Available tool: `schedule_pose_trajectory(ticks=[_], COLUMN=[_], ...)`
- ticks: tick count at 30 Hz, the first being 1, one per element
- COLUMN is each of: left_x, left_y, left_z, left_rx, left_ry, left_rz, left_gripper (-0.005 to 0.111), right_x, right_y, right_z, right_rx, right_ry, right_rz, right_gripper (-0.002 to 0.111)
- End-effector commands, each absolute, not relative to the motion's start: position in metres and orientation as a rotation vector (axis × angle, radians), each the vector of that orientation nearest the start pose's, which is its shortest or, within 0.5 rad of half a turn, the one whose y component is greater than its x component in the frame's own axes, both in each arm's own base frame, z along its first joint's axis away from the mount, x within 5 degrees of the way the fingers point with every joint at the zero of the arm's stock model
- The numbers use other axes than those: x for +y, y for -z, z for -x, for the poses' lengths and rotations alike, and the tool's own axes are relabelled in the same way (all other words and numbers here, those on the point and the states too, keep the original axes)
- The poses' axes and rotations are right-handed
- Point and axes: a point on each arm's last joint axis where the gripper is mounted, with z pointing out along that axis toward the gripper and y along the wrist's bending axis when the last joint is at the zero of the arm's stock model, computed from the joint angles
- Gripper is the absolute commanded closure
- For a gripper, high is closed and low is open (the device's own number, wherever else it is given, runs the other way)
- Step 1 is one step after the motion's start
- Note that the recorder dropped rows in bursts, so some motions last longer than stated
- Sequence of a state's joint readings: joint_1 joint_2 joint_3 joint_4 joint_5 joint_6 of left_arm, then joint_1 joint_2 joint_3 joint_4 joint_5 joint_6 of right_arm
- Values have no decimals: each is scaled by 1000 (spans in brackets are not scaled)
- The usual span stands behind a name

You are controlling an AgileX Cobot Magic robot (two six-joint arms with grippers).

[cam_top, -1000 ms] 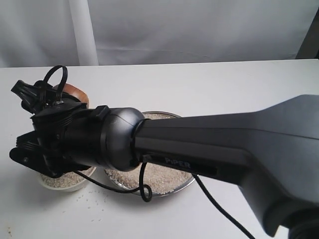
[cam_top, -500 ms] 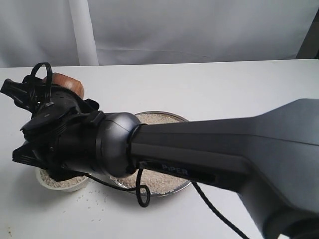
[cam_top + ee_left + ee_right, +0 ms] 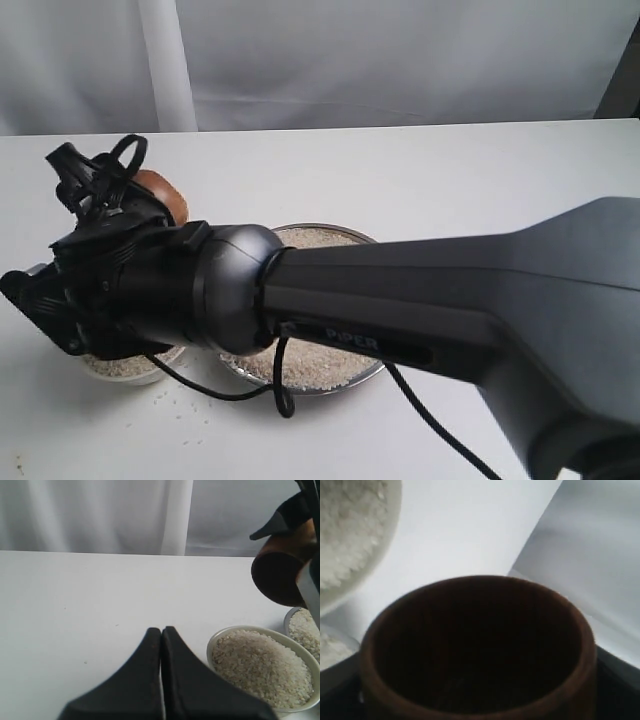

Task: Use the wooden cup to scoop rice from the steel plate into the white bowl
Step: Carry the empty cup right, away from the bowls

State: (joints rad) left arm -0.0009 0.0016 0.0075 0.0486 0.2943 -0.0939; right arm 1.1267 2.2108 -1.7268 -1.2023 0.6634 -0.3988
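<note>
My right gripper (image 3: 125, 195) reaches across to the left side and is shut on the wooden cup (image 3: 162, 196), holding it in the air above the white bowl (image 3: 128, 368). The cup's dark inside (image 3: 477, 645) looks empty. The bowl (image 3: 263, 667) is heaped with rice (image 3: 260, 664). To its right sits the steel plate (image 3: 345, 378), with rice (image 3: 320, 355) spread across it, mostly hidden by the arm. My left gripper (image 3: 161, 629) is shut on nothing, low over the bare table beside the bowl; it does not show in the exterior view.
Stray grains (image 3: 185, 405) lie on the white table in front of the bowl. The big black right arm (image 3: 420, 310) crosses the scene over the plate, with a cable (image 3: 285, 385) dangling below it. A white curtain (image 3: 350, 60) stands behind the table.
My right wrist has rolled. The cup has swung a little to the right and down, still held above the bowl. The bowl and plate have stayed put.
</note>
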Motion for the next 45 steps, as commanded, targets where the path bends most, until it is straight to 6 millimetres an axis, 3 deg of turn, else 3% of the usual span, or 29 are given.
schedule_pose_trajectory(ticks=[1,4,7,12,15,19,20,22,28,33,36,43,45], left_x=[1,1,1,1,1,1,1,1,1,1,1,1,1], left_y=[-187,-187,-187,-187,-187,-187,-187,-187,-187,-187,-187,-187,-187], left_z=[-55,-55,-55,-55,-55,-55,-55,-55,-55,-55,-55,-55,-55], left_rx=[1767,1767,1767,1767,1767,1767,1767,1767,1767,1767,1767,1767,1767], left_ry=[32,32,32,32,32,32,32,32,32,32,32,32,32], left_rz=[53,53,53,53,53,53,53,53,53,53,53,53,53], left_gripper=[107,107,107,107,107,107,107,107,107,107,107,107,107], right_x=[428,428,418,387,342,290,265,238,169,129,117,93,89], right_y=[-203,-204,-218,-254,-279,-293,-297,-300,-296,-277,-260,-236,-230], right_z=[-256,-259,-267,-275,-275,-271,-270,-269,-265,-261,-257,-239,-237], right_rx=[1247,1446,1620,1658,1613,1569,1585,1607,1642,1665,1685,1612,1614], right_ry=[586,401,248,97,-128,-195,-208,-216,-312,-291,-234,-201,-155], right_rz=[1877,1693,1546,1421,1287,1200,1140,1064,740,538,504,248,258], right_gripper=[108,108,108,108,108,108,108,108,108,108,108,108,108])
